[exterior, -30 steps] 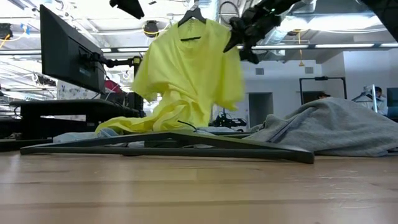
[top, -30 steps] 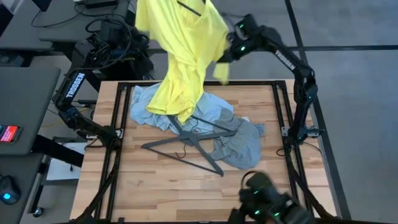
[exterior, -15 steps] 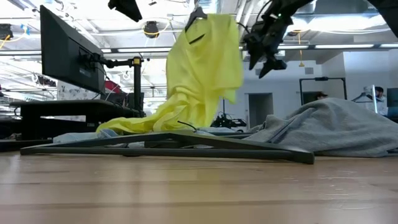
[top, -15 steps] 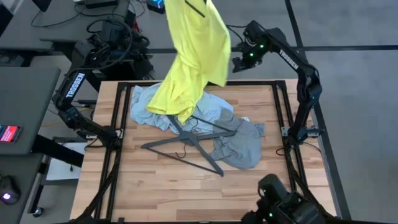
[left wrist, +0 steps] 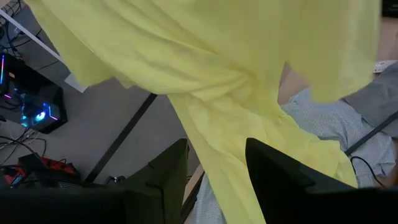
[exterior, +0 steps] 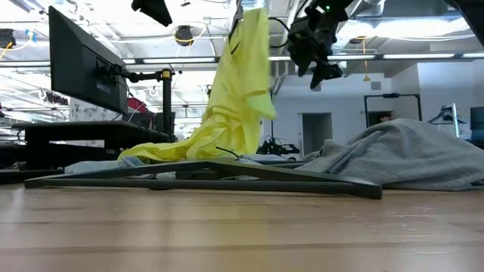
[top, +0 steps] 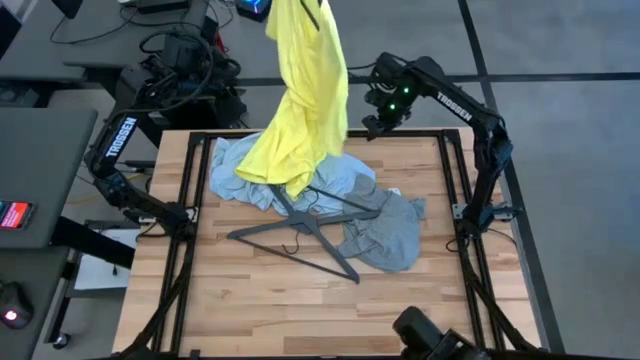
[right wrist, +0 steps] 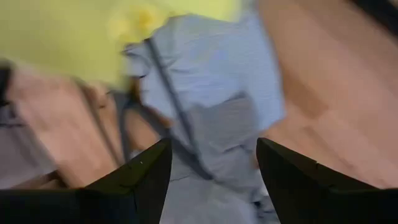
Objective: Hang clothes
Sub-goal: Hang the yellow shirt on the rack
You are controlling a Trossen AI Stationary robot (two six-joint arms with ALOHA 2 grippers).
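Note:
The neon-yellow T-shirt (top: 305, 90) hangs on a dark hanger (exterior: 240, 13) high over the table's far edge. Its lower end (top: 280, 175) lies on the pale blue shirt (top: 235, 170). The grey T-shirt (top: 385, 235) lies crumpled to the right of it. Two dark hangers (top: 300, 235) rest on the clothes and the wood. My right gripper (top: 372, 118) is open in the air, just right of the yellow shirt and pointing steeply down. My left gripper (exterior: 155, 9) is open, high and to the left of the shirt, with the yellow cloth (left wrist: 217, 62) showing beyond its fingers.
Black frame rails (top: 450, 190) run around the wooden table top. The near half of the table (top: 300, 310) is bare wood. A monitor on an arm (exterior: 83, 68) stands beyond the table's left side.
My right gripper has drawn back from the yellow shirt's sleeve, gone a little toward the near edge and tipped steeply down, staying open. The hanging yellow shirt has turned about on its hanger from broadside to nearly edge-on. Its lower end has stayed on the pile.

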